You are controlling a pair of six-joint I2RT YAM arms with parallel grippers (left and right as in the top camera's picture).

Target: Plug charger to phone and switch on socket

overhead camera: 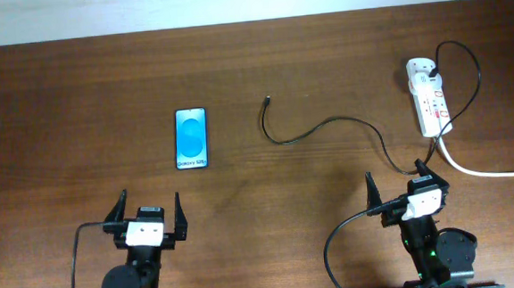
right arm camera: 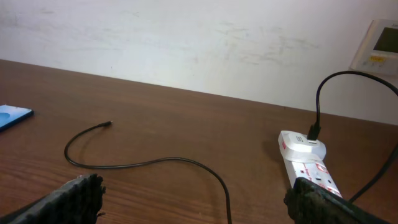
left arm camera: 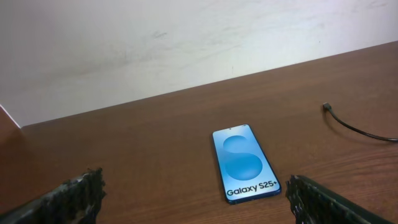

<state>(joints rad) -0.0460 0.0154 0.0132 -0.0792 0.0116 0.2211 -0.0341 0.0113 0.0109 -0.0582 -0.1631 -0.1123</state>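
The phone (overhead camera: 192, 138) lies flat on the wooden table with its blue screen lit; it also shows in the left wrist view (left arm camera: 244, 162). The charger, a thin black cable (overhead camera: 327, 124), curves from the socket leftward, and its free plug tip (overhead camera: 268, 98) rests on the table right of the phone; the right wrist view shows the cable (right arm camera: 149, 163) and tip (right arm camera: 108, 124). The socket, a white power strip (overhead camera: 429, 95), lies at the right, also in the right wrist view (right arm camera: 307, 160). My left gripper (overhead camera: 145, 214) is open and empty, below the phone. My right gripper (overhead camera: 399, 183) is open and empty, below the socket.
The socket's thick white cord (overhead camera: 482, 169) runs off to the right edge. The table's far edge meets a white wall (left arm camera: 186, 37). A white wall panel (right arm camera: 380, 42) hangs at the right in the right wrist view.
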